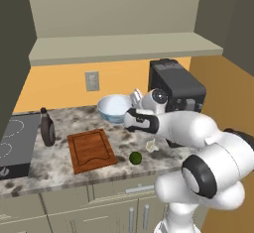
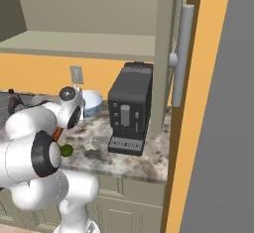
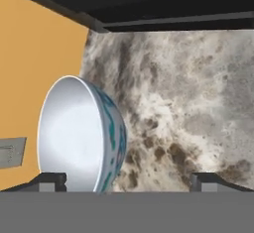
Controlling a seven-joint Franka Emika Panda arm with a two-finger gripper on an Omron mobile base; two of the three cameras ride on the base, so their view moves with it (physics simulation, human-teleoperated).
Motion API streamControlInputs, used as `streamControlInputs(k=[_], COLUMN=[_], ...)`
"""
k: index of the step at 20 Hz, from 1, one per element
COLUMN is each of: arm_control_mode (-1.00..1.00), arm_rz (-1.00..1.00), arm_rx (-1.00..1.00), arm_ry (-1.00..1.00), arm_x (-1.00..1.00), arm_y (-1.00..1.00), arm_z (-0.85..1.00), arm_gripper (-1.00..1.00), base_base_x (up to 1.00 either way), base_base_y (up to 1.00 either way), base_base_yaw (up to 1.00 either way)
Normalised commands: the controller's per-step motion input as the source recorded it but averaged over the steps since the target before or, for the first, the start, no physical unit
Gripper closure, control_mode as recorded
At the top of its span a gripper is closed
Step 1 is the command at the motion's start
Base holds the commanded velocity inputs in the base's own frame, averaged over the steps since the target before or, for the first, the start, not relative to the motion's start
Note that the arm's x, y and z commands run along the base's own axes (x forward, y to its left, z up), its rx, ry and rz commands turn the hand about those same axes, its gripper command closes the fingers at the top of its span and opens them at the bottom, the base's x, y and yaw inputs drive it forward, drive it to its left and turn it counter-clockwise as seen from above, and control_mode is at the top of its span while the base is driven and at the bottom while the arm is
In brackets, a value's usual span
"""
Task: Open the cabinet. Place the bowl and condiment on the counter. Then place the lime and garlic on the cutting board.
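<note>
Hovering over the counter (image 1: 64,170) beside the bowl (image 1: 113,109), the gripper (image 3: 128,181) is holding nothing, jaws spread wide; in the hand view the finger tips (image 3: 49,181) are flanking the bowl's rim edge without touching it. Bowl is sitting on the counter near the orange back wall, at about 10 o'clock from the garlic (image 1: 151,145) in the left base view. Condiment (image 1: 47,127) is standing upright on the counter, just left of the cutting board (image 1: 91,150), between it and the black stovetop (image 1: 15,145). Lime (image 1: 135,158) is lying on the counter at 4 o'clock of the board, off its edge. Garlic is lying on the counter at 1 o'clock of the lime, partly under the arm. Cabinet (image 1: 124,24) is standing open overhead, shelf showing; its door with the silver bar handle (image 2: 181,53) is swung out at right. Coffee machine (image 2: 130,109) is standing at 3 o'clock of the bowl.
</note>
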Motion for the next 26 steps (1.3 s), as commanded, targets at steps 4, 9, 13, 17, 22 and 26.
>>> streamControlInputs(k=[4,9,13,17,22,26], arm_control_mode=[-1.00,-1.00,-1.00,-1.00,-1.00,-1.00], arm_rz=[0.00,0.00,0.00,0.00,0.00,0.10], arm_rx=[0.00,0.00,0.00,0.00,0.00,-0.02], arm_ry=[-0.04,-0.03,0.00,0.01,0.06,0.12], arm_x=[-0.73,-0.64,-0.56,-0.64,-0.63,-0.36], arm_y=[-0.12,-0.02,-0.04,-0.23,-0.35,-0.15], arm_z=[0.55,0.79,0.78,0.57,0.45,0.26], arm_gripper=[-1.00,-1.00,-1.00,-1.00,-1.00,-1.00], base_base_x=[0.00,0.00,0.00,0.00,0.00,0.00], base_base_y=[0.00,0.00,0.00,0.00,0.00,0.00], base_base_yaw=[0.00,0.00,0.00,0.00,0.00,0.00])
